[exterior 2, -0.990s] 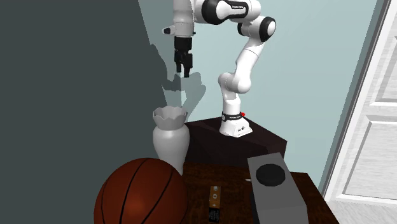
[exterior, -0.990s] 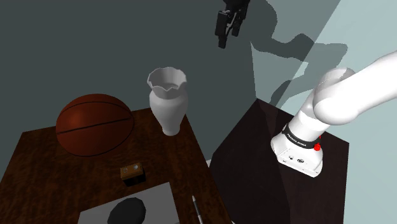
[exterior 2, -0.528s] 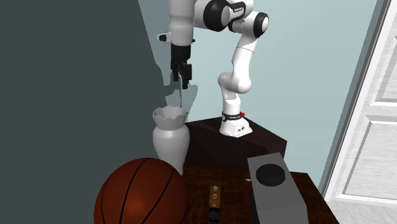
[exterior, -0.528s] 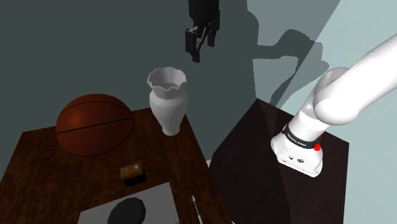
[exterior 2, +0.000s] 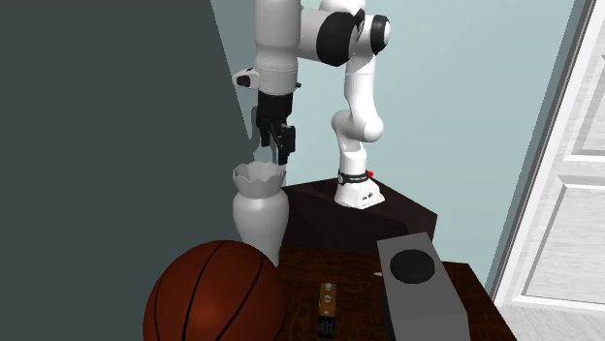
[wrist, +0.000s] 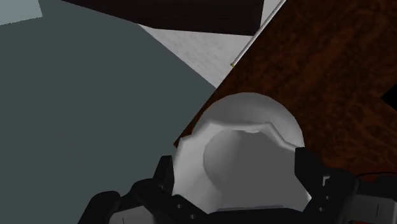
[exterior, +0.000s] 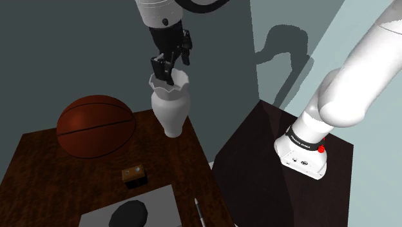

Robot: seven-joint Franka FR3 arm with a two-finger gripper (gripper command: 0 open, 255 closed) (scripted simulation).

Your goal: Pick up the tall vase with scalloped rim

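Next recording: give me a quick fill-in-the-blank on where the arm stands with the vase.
1. The pincer hangs just over the white vase's ____.
2. Its fingers, one on either side of the vase, are ____ (open/shut).
3. Beside the vase on the table sits a big brown ____.
Missing words: rim; open; basketball.

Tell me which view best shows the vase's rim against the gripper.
The wrist view: it looks into the mouth of the white vase, the open gripper straddling its rim. The shoulder and second exterior views show the vase side-on, the gripper at its rim.
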